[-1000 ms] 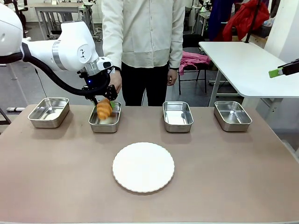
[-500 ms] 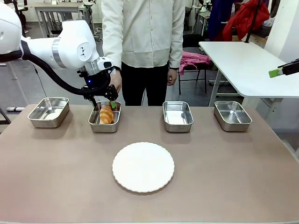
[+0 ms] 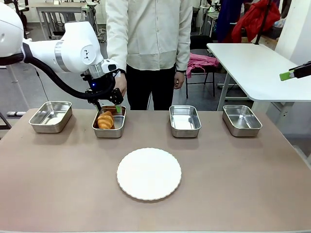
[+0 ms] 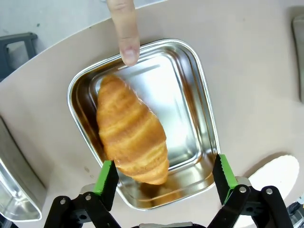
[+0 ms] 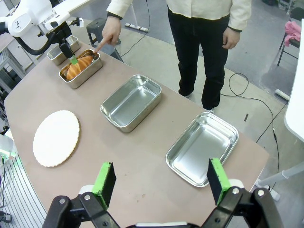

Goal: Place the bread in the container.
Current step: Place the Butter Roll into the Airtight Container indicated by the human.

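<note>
No text, label, brand, number or sign can be read in any of the views.

A round white scalloped plate [image 3: 149, 174] lay near the middle of the brown counter [image 3: 243, 184]. Three empty steel trays stood along the far edge: one at the far left [image 3: 50, 116], one right of centre [image 3: 184, 121], one at the far right [image 3: 241, 120]. Beyond the counter stood a person in a pale shirt [image 3: 148, 34] and dark trousers. A white side table [image 3: 257, 68] stood at right, with a pink cloth [image 3: 200, 62] on a chair and a red garment [image 3: 255, 19] behind.
</note>
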Available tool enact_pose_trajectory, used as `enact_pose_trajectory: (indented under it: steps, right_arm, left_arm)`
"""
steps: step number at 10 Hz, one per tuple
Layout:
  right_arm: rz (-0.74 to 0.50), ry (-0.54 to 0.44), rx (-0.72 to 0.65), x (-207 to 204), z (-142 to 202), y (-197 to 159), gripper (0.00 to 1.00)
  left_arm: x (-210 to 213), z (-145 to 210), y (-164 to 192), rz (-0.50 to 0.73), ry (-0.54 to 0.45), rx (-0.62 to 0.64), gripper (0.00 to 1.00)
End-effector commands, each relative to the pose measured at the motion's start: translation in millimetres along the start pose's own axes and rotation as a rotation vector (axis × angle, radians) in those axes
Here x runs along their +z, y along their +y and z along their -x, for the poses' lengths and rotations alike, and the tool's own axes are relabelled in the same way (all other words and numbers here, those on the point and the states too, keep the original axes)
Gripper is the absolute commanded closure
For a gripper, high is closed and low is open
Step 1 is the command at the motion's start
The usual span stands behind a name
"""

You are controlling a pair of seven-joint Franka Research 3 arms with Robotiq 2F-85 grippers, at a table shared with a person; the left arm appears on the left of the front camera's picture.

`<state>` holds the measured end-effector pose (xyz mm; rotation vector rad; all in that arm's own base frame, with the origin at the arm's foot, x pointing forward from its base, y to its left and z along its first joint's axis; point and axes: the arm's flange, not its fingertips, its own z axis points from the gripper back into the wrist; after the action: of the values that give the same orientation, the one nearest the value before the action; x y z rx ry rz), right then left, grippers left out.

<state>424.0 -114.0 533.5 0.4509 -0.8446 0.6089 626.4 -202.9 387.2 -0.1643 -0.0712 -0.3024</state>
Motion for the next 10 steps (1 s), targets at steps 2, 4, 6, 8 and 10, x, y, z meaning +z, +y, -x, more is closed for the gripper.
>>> enact_pose_trajectory:
  steps: [2,4,6,8,10]
  right_arm:
    - [-0.009,-0.028,0.0,-0.4,-0.8,0.0,0.0]
    - [-0.009,-0.028,0.0,-0.4,-0.8,0.0,0.0]
    - [-0.009,-0.028,0.0,-0.4,-0.8,0.0,0.0]
    - [-0.009,-0.028,0.0,-0.4,-0.8,0.0,0.0]
    - [-0.009,-0.028,0.0,-0.4,-0.8,0.0,0.0]
  left_arm:
    - [12.7,11.4,0.4,0.03,-0.009,0.025,0.0]
    - [45.1,53.5,-1.2,0.082,-0.072,0.029,0.0]
    - [68.8,102.4,-4.3,0.095,-0.119,0.015,0.0]
    - [81.1,153.6,-12.6,0.092,-0.158,-0.022,0.0]
    - [90.5,203.2,-22.2,0.009,-0.195,0.014,0.0]
